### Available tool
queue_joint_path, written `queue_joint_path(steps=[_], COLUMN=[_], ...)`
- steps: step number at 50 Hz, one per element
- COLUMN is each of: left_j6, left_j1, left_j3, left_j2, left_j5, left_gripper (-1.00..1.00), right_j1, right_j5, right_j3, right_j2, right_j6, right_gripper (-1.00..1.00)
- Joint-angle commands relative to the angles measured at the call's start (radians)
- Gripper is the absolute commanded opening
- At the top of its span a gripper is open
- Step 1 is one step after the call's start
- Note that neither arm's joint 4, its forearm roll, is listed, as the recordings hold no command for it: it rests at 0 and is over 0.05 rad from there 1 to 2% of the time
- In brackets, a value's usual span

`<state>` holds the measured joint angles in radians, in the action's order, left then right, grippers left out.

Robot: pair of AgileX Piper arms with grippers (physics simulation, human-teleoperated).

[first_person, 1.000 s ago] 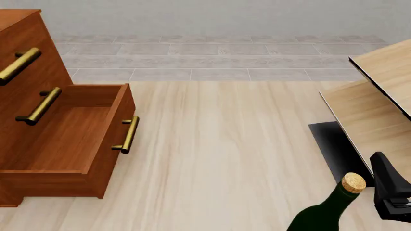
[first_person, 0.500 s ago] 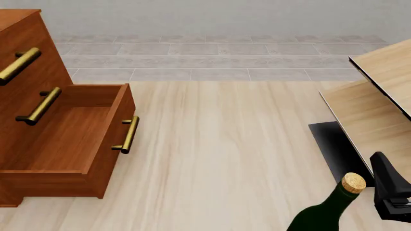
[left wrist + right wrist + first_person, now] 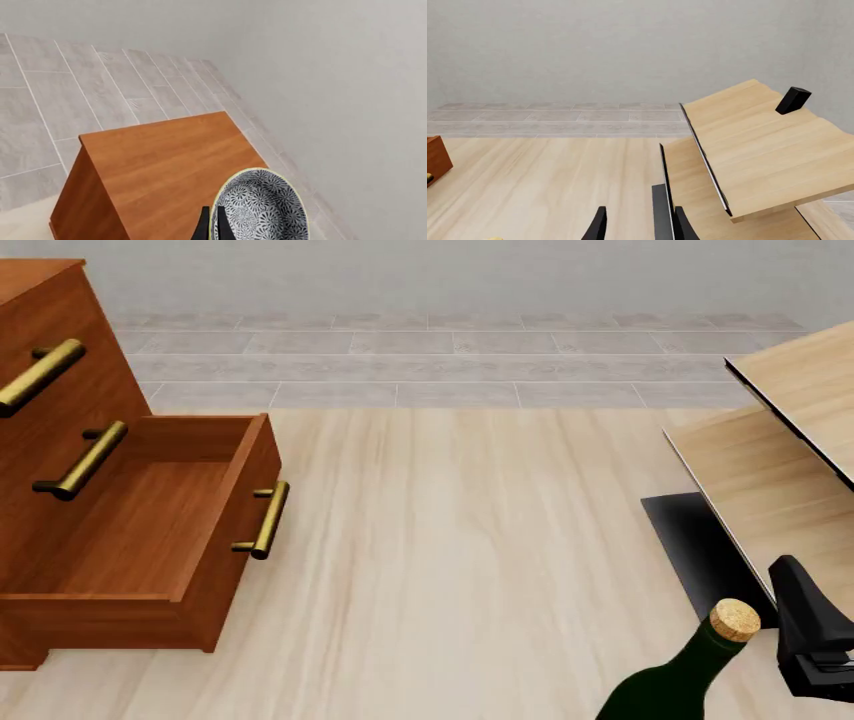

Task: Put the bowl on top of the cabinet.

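Seen from the left wrist: bowl held above the flat top of the cabinet, tipped on edge with its speckled inside facing out. Left fingers closed on the bowl's rim, one dark tip to each side of the thin wall. Not yet set down, judging by the tilt and the clear cabinet top beneath. Seen from the front: neither bowl nor left arm in frame; only the cabinet's drawer side at the left edge, with brass handles and the lowest drawer pulled open and empty. Pale wooden floor across the middle, a green corked bottle near the bottom right, pale panelled furniture behind it. Right gripper parked low by the bottle; fingers apart, holding nothing. Bowl likely rigid, light, smooth-glazed and breakable, so prone to slip or swing in a pinch at the rim. Best grasped as here, across the rim wall, then levelled and lowered gently onto the cabinet top, well in from its edges, before letting go.
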<state>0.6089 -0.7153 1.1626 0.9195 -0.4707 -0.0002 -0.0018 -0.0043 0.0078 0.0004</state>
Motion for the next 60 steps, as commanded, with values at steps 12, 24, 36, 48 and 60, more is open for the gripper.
queue_joint_path(steps=[12,24,36,48,60], left_j6=[-0.033,-0.05,-0.058,-0.07,-0.082], left_j1=[0.009,0.001,-0.01,-0.012,-0.016], left_j3=[-0.017,-0.031,-0.033,-0.051,-0.061], left_j2=[0.033,0.047,0.062,0.081,0.095], left_j5=[0.048,0.078,0.098,0.128,0.147], left_gripper=[-1.0,-1.0,-1.0,-1.0,-1.0], right_j1=[0.0,0.0,0.0,0.0,0.0], right_j5=[0.0,0.0,0.0,0.0,0.0], right_j3=[0.0,0.0,0.0,0.0,0.0], right_j2=[0.0,0.0,0.0,0.0,0.0], right_j6=[0.0,0.0,0.0,0.0,0.0], right_gripper=[1.0,1.0,1.0,1.0,1.0])
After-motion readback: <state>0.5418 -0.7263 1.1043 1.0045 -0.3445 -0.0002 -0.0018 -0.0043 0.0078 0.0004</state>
